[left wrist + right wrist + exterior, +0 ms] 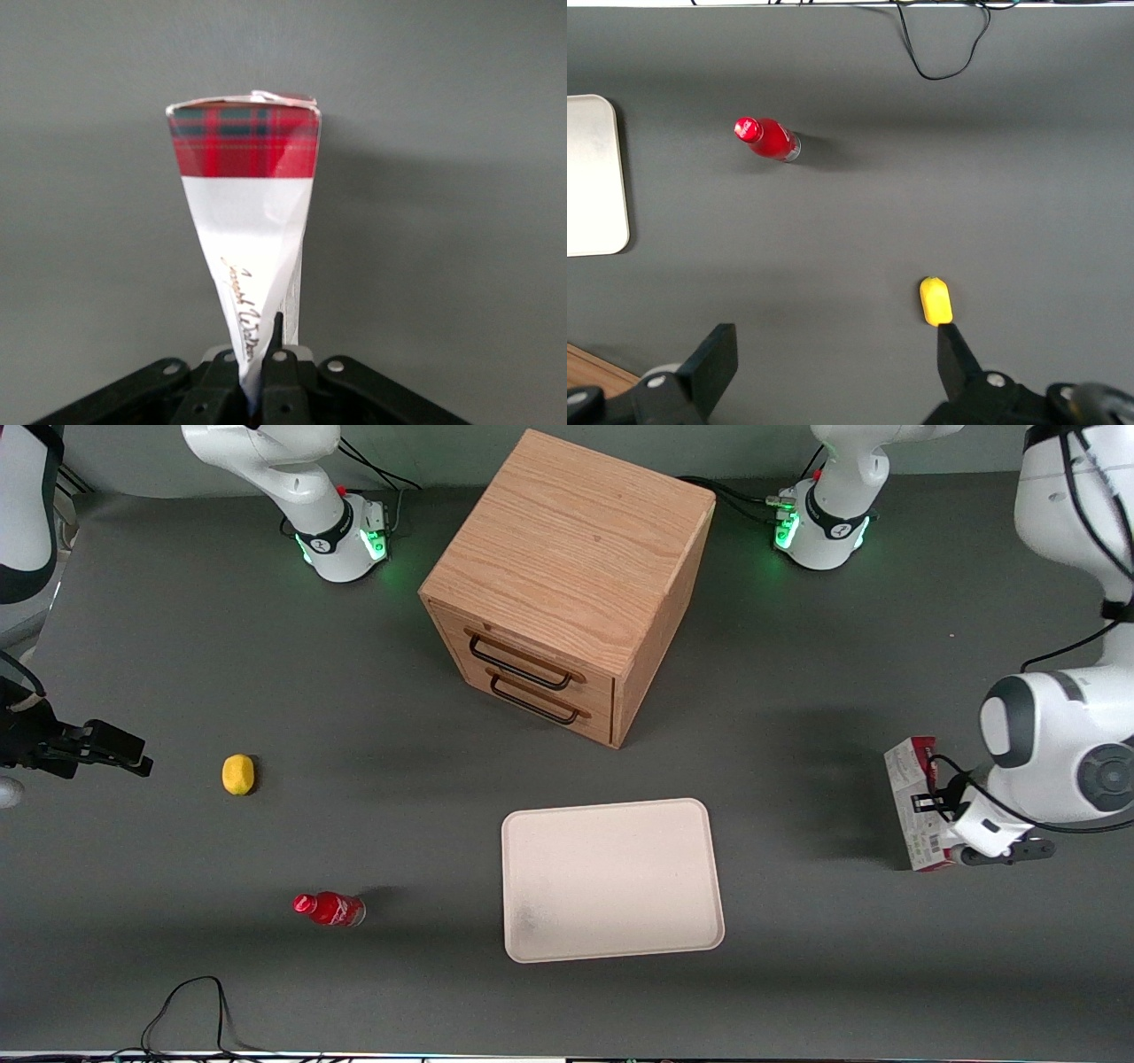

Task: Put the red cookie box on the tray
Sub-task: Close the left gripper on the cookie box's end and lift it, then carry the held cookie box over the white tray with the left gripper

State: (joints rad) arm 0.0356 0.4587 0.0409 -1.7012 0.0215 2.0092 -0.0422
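The red cookie box [909, 802] is at the working arm's end of the table, level with the tray's farther edge, its pale barcode face showing. My gripper [932, 804] is shut on it. In the left wrist view the gripper [262, 356] pinches the box [252, 204] at its white end, and the red tartan end points away toward the grey table. I cannot tell whether the box touches the table. The cream tray [611, 879] lies flat near the table's front edge, apart from the box, with nothing on it; its corner also shows as tray [589, 177].
A wooden drawer cabinet [567, 584] stands farther from the camera than the tray. A small red bottle [330, 909] and a yellow fruit [237, 774] lie toward the parked arm's end. A black cable [190, 1010] loops at the front edge.
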